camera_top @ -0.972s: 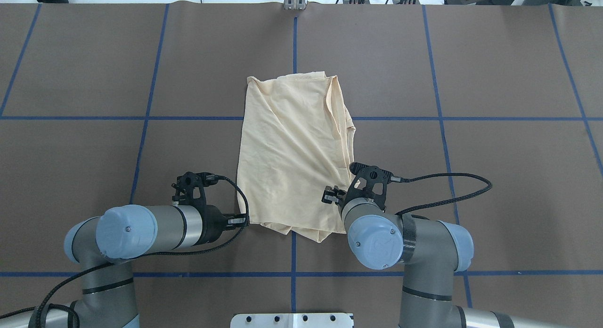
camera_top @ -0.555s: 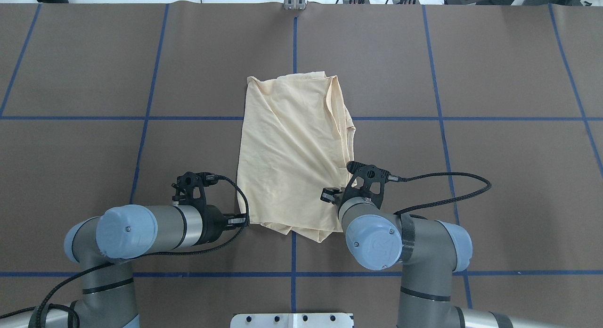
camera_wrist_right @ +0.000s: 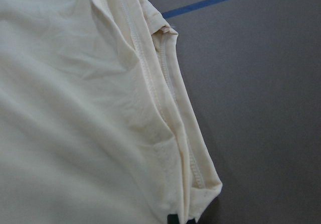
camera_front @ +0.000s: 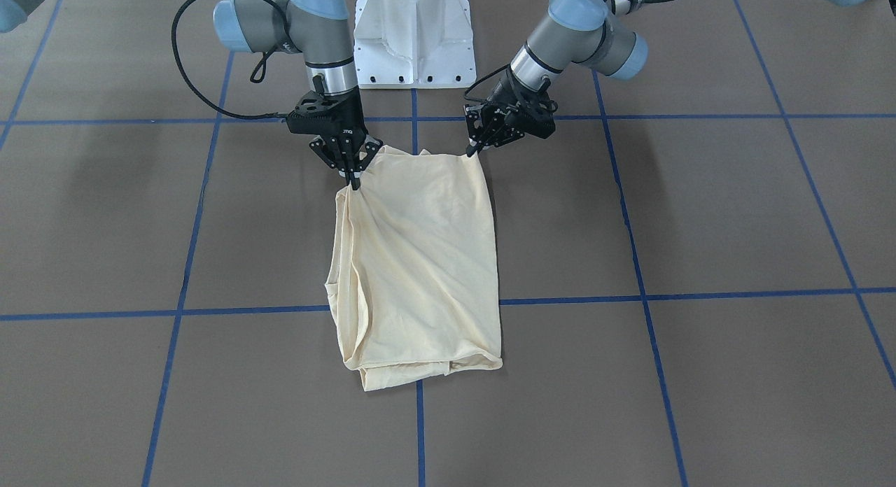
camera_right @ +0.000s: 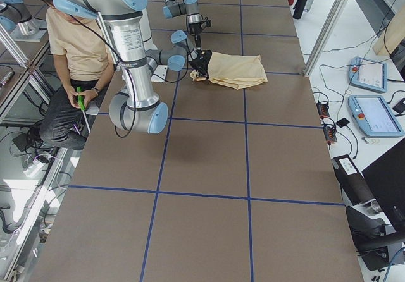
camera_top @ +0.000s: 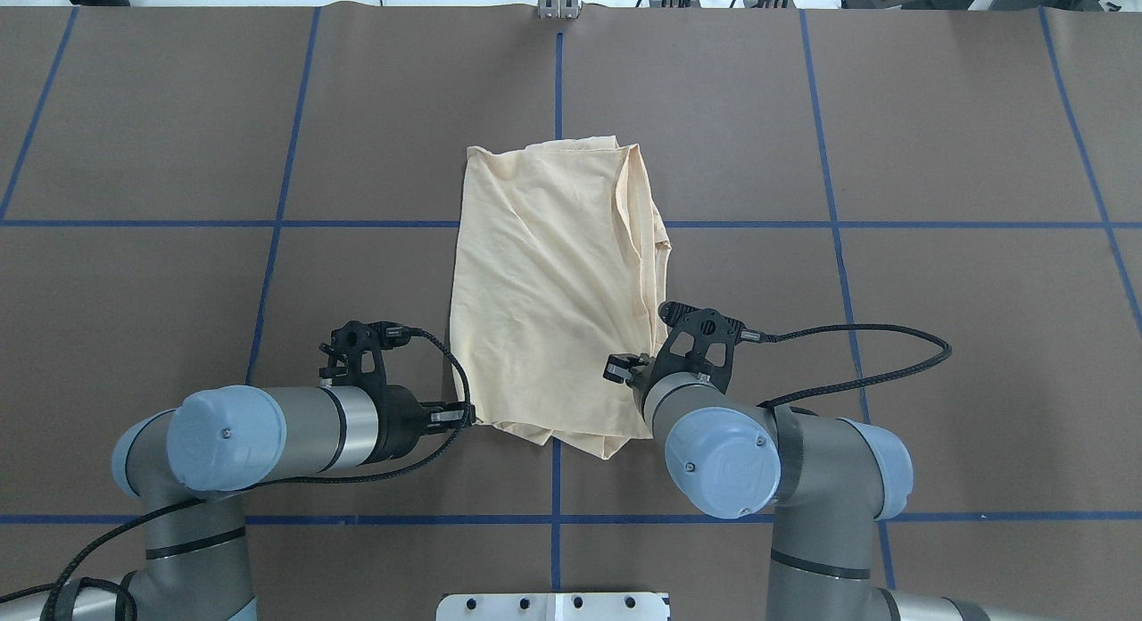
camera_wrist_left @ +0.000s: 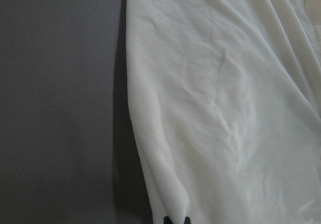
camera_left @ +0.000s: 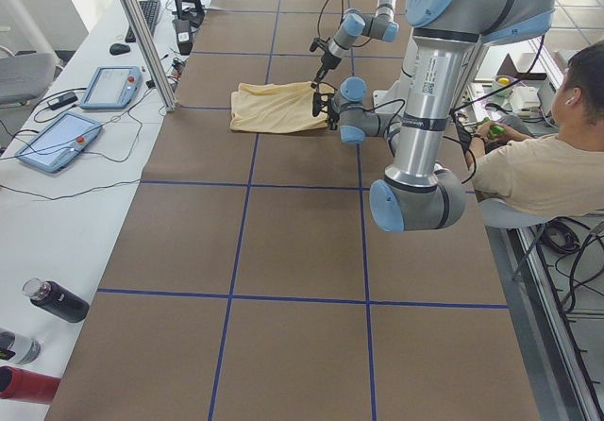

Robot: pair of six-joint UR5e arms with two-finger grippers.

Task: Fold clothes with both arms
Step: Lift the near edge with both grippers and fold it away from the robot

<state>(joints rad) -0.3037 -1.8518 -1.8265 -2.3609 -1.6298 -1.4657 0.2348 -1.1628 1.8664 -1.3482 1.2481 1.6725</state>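
The pale cream-yellow shirt (camera_top: 553, 291) lies folded into a long rectangle at the table's middle, print and tag hidden; it also shows in the front view (camera_front: 420, 263). My left gripper (camera_front: 476, 150) is shut on the shirt's near corner on my left side, low at the table; the overhead view shows it (camera_top: 464, 417) at that corner. My right gripper (camera_front: 354, 182) is shut on the other near corner, with the cloth bunched at its tips. In the overhead view the right gripper is visible just beyond its wrist. Both wrist views show cloth at the fingertips.
The white pedestal base (camera_front: 413, 39) stands between the arms at the table's near edge. Blue tape lines grid the brown table. A seated operator (camera_left: 547, 157) is beside the robot. Tablets (camera_left: 57, 143), bottles (camera_left: 57, 300) and a metal post (camera_left: 142, 34) line the far side.
Both arms have shifted slightly, the left elbow a little outward and the right wrist a little outward. The shirt has barely moved and the left grip is unchanged, but the right gripper has closed on the cloth.
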